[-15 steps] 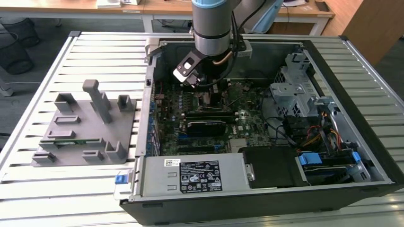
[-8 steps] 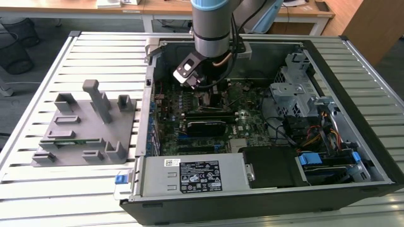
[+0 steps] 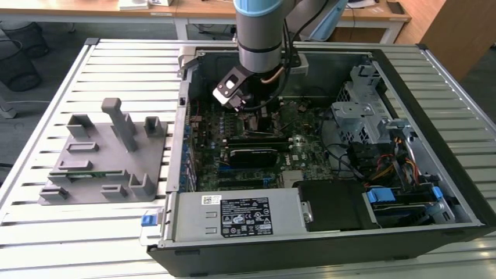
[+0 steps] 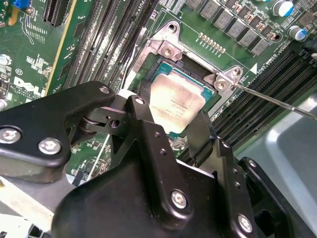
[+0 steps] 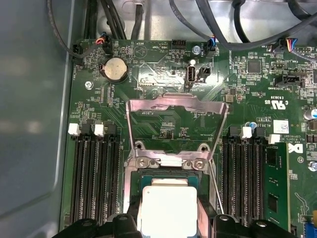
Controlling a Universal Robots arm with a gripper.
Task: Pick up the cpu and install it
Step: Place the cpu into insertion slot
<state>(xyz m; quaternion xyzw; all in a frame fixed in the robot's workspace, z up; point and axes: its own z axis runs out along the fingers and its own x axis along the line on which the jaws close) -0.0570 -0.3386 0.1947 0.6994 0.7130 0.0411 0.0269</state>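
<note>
The cpu (image 4: 176,101), a flat silver-grey square on a green base, sits low over the black socket frame (image 4: 148,74) on the motherboard. In the first wrist view the cpu (image 5: 166,203) lies just below the raised metal load plate (image 5: 176,116). My gripper (image 4: 171,113) is shut on the cpu, with a black finger (image 4: 141,116) pressed against each of two opposite edges. I cannot tell whether the chip rests in the socket or hangs just above it. In the exterior view the gripper (image 3: 252,110) reaches down into the open computer case (image 3: 310,244).
A green memory stick (image 5: 275,183) stands in a slot beside the socket. The thin socket lever (image 4: 277,101) sticks out sideways. A grey parts fixture (image 3: 104,157) sits on the slatted table at the exterior view's left. A power supply (image 3: 232,215) and a drive cage (image 3: 364,110) crowd the case.
</note>
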